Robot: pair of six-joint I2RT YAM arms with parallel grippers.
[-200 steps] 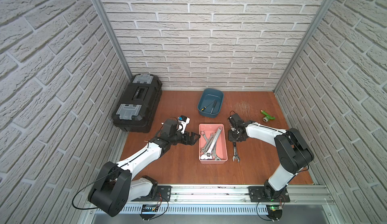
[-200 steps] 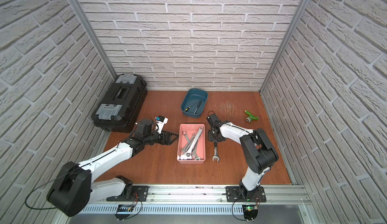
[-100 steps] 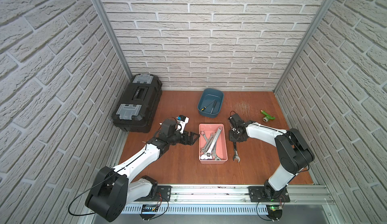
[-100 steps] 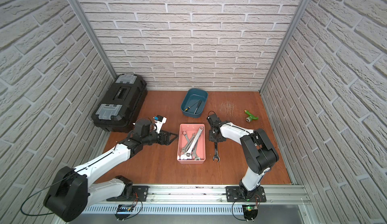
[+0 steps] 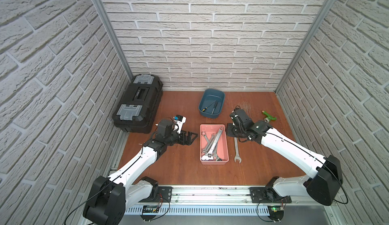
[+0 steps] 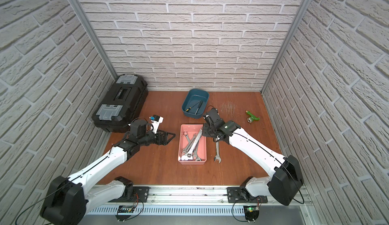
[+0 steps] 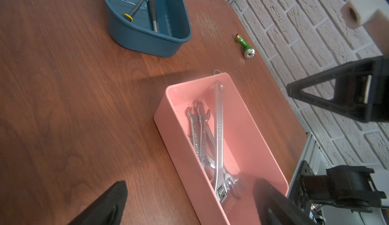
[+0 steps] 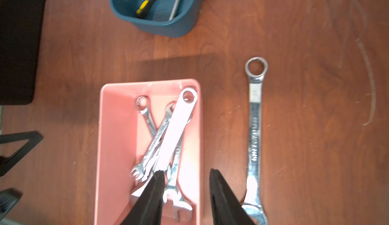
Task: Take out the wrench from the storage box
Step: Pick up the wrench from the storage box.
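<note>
Hovering over the 2 o'clock corner of the shallow pink rectangular plastic storage tray (image 5: 223,152), my right gripper (image 8: 185,171) has its jaws partly apart and holds nothing; between the fingers I see only the tray's rim and the tools below. A long silver combination wrench (image 5: 236,150) lies flat on the brown wooden table (image 5: 179,171) at the tray's 3 o'clock, just beside its wall and parallel to it, so I judge the take-out step done for that one and the release finished. The next move, I think, calls for opening wider and dropping onto the big chrome adjustable wrench (image 8: 176,127) lying on top of the heap. My left gripper (image 5: 192,138) waits at the tray's 9 o'clock, spread fully and empty. In both top views my right fingertips are hidden under the wrist. The right wrist view is blurred and glare-washed, so I cannot count the wrenches in the heap. Neither finger touches the rim. The open end of the combination wrench is cut off there.
</note>
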